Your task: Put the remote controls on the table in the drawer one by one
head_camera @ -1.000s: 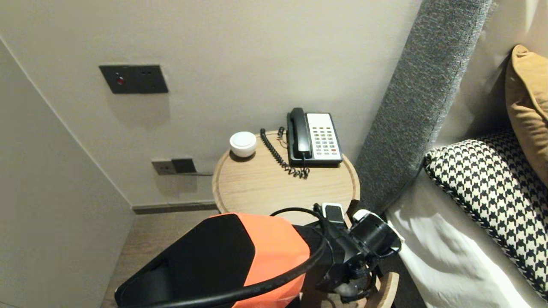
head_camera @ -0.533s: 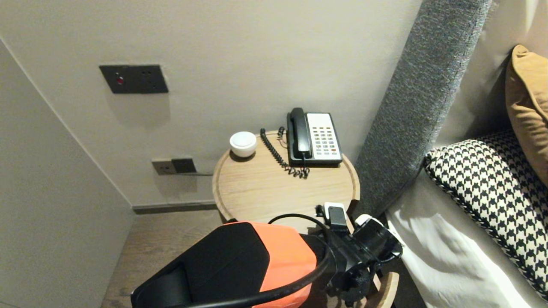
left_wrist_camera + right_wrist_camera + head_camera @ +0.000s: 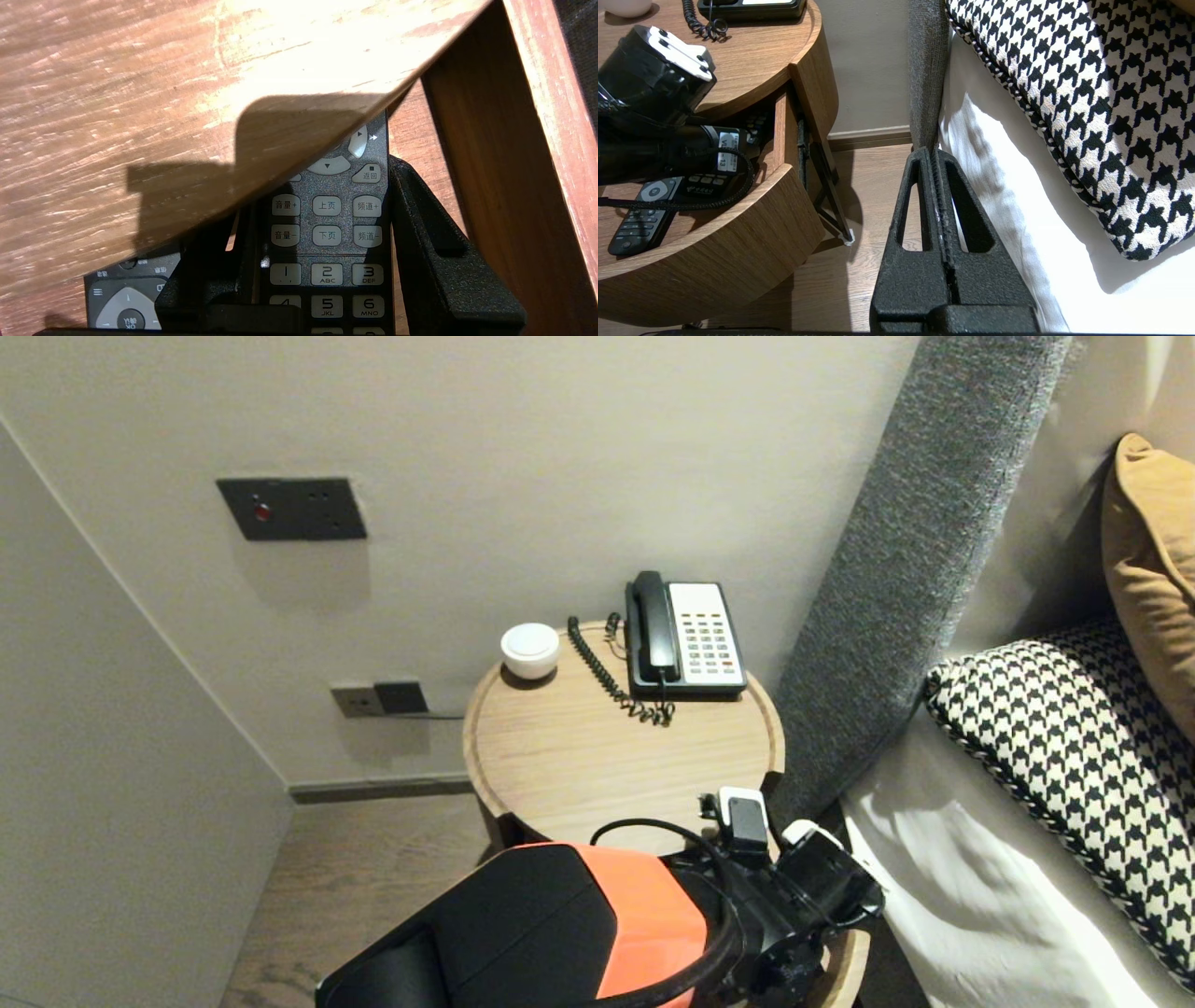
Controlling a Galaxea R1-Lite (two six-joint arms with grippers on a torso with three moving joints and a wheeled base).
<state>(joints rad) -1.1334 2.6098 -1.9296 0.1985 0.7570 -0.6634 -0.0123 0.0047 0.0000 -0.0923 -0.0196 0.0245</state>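
My left gripper point(image 3: 322, 186) reaches into the open drawer point(image 3: 738, 224) under the round wooden table top point(image 3: 579, 747). It is shut on a black remote control point(image 3: 327, 219) with pale number keys, one black finger on each long side. The remote's far end lies beneath the table top's edge. A second remote point(image 3: 121, 298) lies flat on the drawer floor beside it, also seen in the right wrist view point(image 3: 640, 224). In the head view the left arm's wrist point(image 3: 784, 896) hides the fingers. My right gripper point(image 3: 934, 154) hangs shut and empty over the floor between table and bed.
On the table stand a black and white telephone point(image 3: 686, 639) with a coiled cord and a small white round dish point(image 3: 530, 651). The grey headboard point(image 3: 896, 569), white bedsheet point(image 3: 980, 896) and houndstooth pillow point(image 3: 1074, 728) lie to the right. Wall sockets point(image 3: 378, 698) are behind.
The left arm's orange forearm has slid down and to the right in the head view, and the wrist has sunk a little. The grip on the remote is unchanged; the right arm is still.
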